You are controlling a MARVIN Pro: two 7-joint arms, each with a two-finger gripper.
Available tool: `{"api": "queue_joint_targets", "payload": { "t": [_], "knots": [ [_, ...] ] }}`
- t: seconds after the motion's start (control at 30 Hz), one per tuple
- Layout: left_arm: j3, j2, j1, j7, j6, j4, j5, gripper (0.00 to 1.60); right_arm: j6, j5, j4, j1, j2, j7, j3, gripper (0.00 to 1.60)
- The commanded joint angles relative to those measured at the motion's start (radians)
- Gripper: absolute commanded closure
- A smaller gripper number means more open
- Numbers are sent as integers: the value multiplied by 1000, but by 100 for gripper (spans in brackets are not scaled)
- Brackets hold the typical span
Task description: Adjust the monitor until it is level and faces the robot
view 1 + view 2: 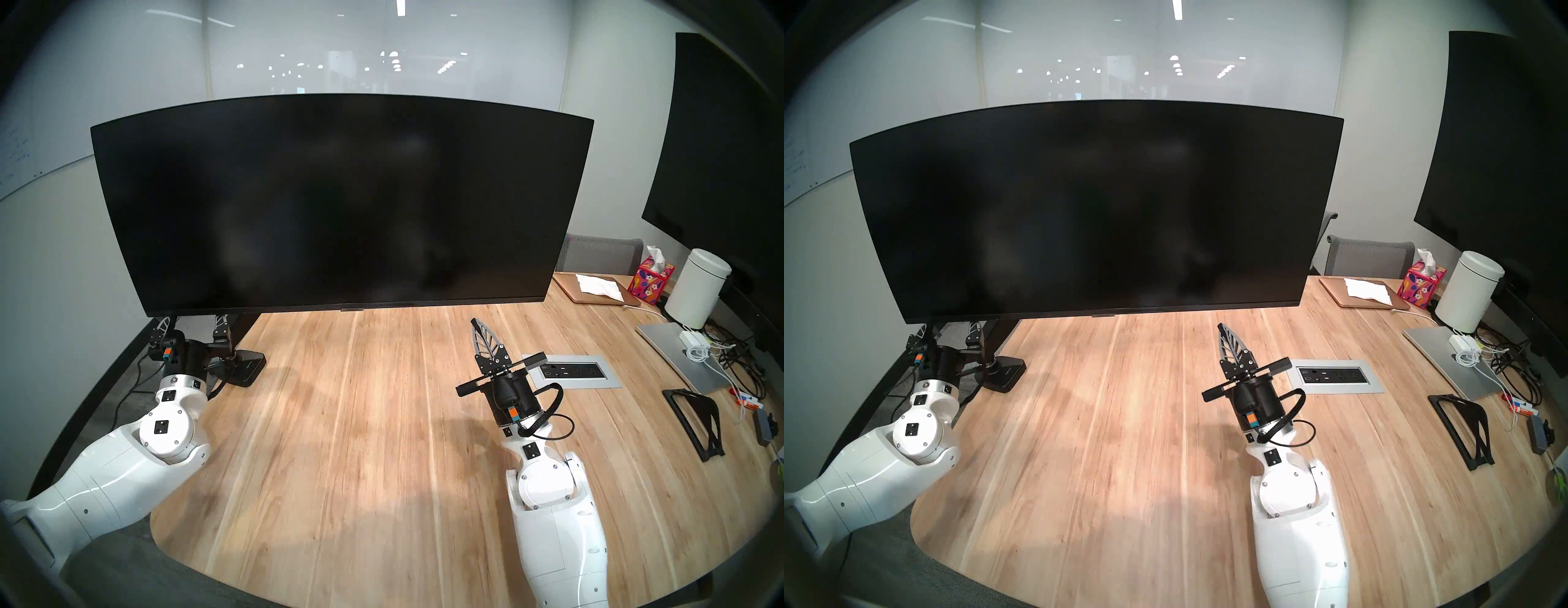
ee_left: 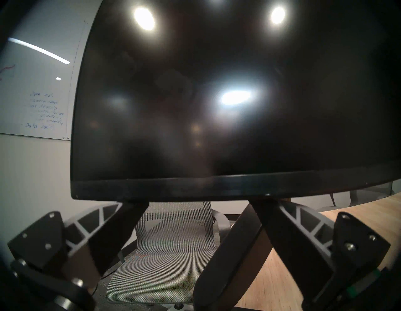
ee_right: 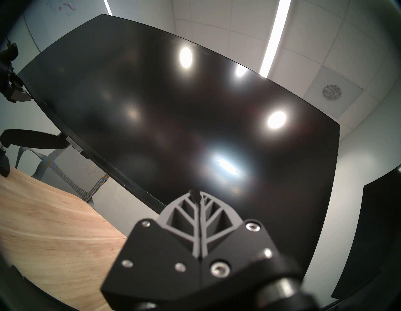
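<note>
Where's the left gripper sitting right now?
In the head view, the left gripper is at far left, open, just under the monitor's lower-left corner, beside the monitor arm's base.

My left pincer [image 1: 191, 329]: fingertips hidden behind the monitor [image 1: 339, 199] lower edge.
Monitor arm [image 3: 32, 139]: mostly hidden behind the screen.
Whiteboard writing [image 2: 45, 110]: too blurred for me to read.
</note>
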Motion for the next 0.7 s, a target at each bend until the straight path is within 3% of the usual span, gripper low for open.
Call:
{"api": "queue_joint_targets", "payload": {
  "t": [0.0,0.67],
  "knots": [
    [-36,23,-49,-2,-17,-41,22,0,-5,3,-15,9,1,-3,-2,147],
    [-40,28,-64,1,-10,-59,22,0,-5,3,-15,9,1,-3,-2,147]
  ]
}}
